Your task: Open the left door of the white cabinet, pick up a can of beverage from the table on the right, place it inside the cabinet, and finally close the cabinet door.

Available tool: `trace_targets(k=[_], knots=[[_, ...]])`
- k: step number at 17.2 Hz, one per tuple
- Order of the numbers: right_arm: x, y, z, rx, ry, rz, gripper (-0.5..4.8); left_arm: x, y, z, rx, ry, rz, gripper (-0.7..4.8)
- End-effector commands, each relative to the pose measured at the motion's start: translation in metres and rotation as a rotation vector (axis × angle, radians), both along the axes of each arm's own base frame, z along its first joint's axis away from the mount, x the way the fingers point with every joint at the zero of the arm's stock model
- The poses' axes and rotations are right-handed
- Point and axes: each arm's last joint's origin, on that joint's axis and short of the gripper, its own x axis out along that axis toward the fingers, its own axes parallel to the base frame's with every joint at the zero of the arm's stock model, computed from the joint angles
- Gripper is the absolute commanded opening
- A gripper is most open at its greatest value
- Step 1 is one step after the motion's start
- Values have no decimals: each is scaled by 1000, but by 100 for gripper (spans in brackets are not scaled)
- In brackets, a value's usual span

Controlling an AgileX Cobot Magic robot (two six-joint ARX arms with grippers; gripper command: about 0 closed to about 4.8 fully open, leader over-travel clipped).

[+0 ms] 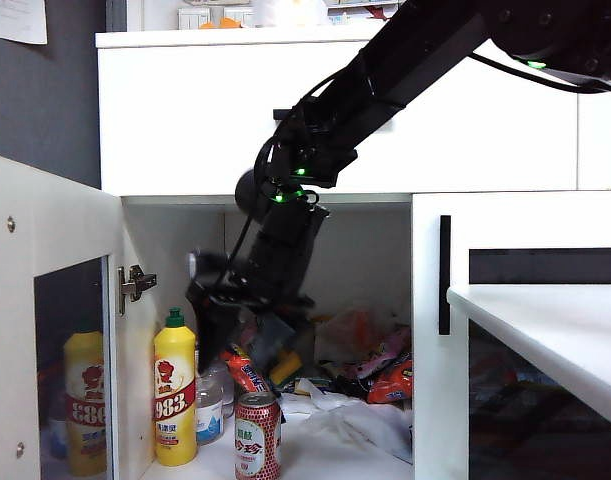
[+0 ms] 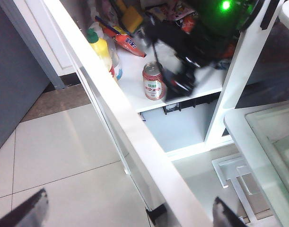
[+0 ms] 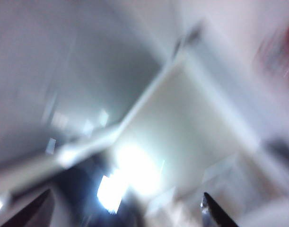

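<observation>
can: we see the small red-and-white metal can of beverage (image 1: 257, 434) standing upright at the front edge of the shelf inside the large white cabinet (image 1: 335, 120), apart from both grippers.
handling: we judge it stiff, smooth and fairly slippery, light if empty and moderately heavy if full; a thin wall could dent under a hard squeeze. we would take it around the middle of the body, below the silver rim.
door: the tall white-framed left door with dark glass panel (image 1: 45, 330) stands swung wide open.
right gripper: the right gripper (image 1: 247, 335) hangs inside the cabinet just above and behind the can, fingers spread and grasping nothing; its wrist view is blurred.
left gripper: the left gripper (image 2: 127, 215) hovers over the door's top edge, fingers (image 2: 33, 210) released wide, empty.
writing: green chinese characters on the can's pale band, too small to read; "983" on the yellow bottle with green cap (image 1: 174, 395) beside it.
surface: the plain white surface (image 1: 555, 330) juts in from the right.
</observation>
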Motion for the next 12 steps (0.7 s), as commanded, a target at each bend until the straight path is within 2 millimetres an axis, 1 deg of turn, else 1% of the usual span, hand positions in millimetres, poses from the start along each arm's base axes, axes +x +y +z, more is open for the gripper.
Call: trace_targets(k=[1,2,5,6,7,10,12], knots=[[-13,-11,25,-58,86,9,395,1,-1,4,-32,-29,-3,479],[-17,-14,37,-71,101,18,395,1,-1,5,-42,-36,-4,479],[-35,-27,82,-98,136,19,395,-2,2,9,-89,-59,-26,479],[-44,-33,102,-105,145,18,391,-4,3,10,-102,-70,-27,479],[-53,-38,123,-105,146,14,366,-5,4,11,-114,-75,-42,479],[-89,-59,215,26,5,-43,366,-8,7,14,-140,-86,-91,479],[-121,-84,274,103,-111,-91,367,-10,8,15,-137,-98,-126,479]])
